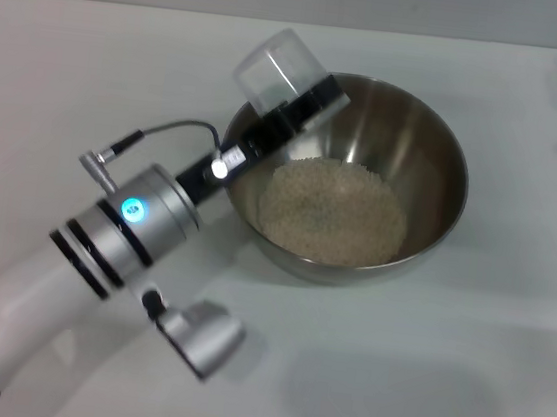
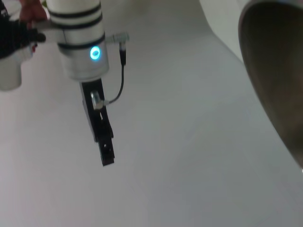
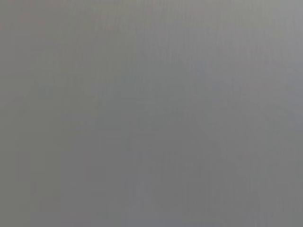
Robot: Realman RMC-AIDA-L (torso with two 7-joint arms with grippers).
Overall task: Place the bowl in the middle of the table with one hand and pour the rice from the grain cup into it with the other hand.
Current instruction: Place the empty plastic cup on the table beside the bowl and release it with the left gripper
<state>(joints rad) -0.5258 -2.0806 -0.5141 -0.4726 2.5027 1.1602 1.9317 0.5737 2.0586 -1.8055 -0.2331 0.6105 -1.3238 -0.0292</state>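
Observation:
The steel bowl [image 1: 455, 178] stands in the middle of the white table [image 1: 460, 380] with a heap of rice [image 1: 334, 210] in its bottom. My left gripper [image 1: 305, 106] is shut on the clear grain cup [image 1: 277, 68], which it holds tipped over the bowl's far-left rim. No rice shows in the cup. The bowl's wall also shows in the left wrist view [image 2: 279, 71]. That view shows my right gripper [image 2: 108, 158] farther off, hanging above the table with nothing in it. It is out of the head view.
The left arm's wrist camera housing [image 1: 199, 335] hangs low over the table in front of the bowl. The right wrist view shows only plain grey.

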